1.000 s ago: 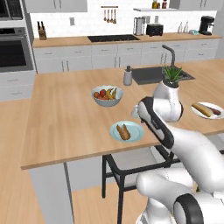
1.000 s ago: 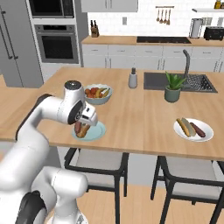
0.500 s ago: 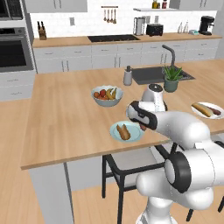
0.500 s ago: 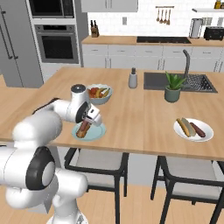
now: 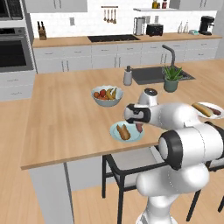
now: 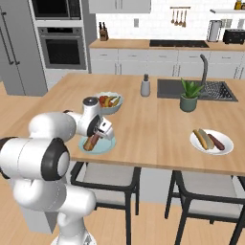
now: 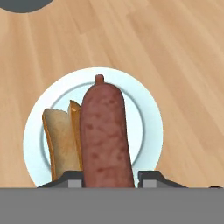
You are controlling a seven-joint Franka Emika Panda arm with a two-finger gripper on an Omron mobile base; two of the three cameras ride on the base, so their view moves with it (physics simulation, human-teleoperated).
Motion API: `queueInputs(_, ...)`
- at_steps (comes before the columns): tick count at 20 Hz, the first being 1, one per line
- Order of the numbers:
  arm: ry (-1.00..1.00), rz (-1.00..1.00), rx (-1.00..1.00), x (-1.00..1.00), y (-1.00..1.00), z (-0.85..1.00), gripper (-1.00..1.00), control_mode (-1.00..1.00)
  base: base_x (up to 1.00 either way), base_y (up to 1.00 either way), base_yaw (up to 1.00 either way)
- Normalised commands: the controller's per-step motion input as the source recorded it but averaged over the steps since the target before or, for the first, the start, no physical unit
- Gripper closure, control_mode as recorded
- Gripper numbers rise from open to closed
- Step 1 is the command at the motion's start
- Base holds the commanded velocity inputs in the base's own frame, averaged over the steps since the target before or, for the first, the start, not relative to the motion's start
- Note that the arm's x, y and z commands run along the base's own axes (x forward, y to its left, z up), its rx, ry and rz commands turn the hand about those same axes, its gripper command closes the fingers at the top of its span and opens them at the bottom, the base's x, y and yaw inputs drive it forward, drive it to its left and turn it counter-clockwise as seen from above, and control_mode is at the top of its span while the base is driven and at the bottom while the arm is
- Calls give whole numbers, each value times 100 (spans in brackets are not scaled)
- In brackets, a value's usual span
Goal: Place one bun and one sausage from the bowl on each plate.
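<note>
The arm has swung in from the right and now its claw (image 7: 109,177), clamped on a reddish-brown sausage (image 7: 106,135), hangs over the pale teal round plate (image 7: 148,118) on the wooden counter (image 5: 65,122), beside the tan bun (image 7: 61,140), so release looks near.

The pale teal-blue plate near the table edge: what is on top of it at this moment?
A split bun lies on the teal plate. The shut pincer holds a sausage over the plate, beside the bun. The sausage covers part of the plate and bun, so contact cannot be seen.
</note>
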Motion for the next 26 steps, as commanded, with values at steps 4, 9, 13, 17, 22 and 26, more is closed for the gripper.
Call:
queueInputs(4,-2,4,0,0,9,-26,100,-100,0,0,0)
queueInputs(9,0,1,0,16,25,-20,100,-100,0,0,0)
queueInputs(13,0,1,0,21,8,-7,-100,-100,0,0,0)
queueInputs(17,0,2,0,8,0,0,-100,-100,0,0,0)
queueInputs(22,0,3,0,6,0,0,-100,-100,0,0,0)
queueInputs(26,0,2,0,13,0,0,-100,-100,0,0,0)
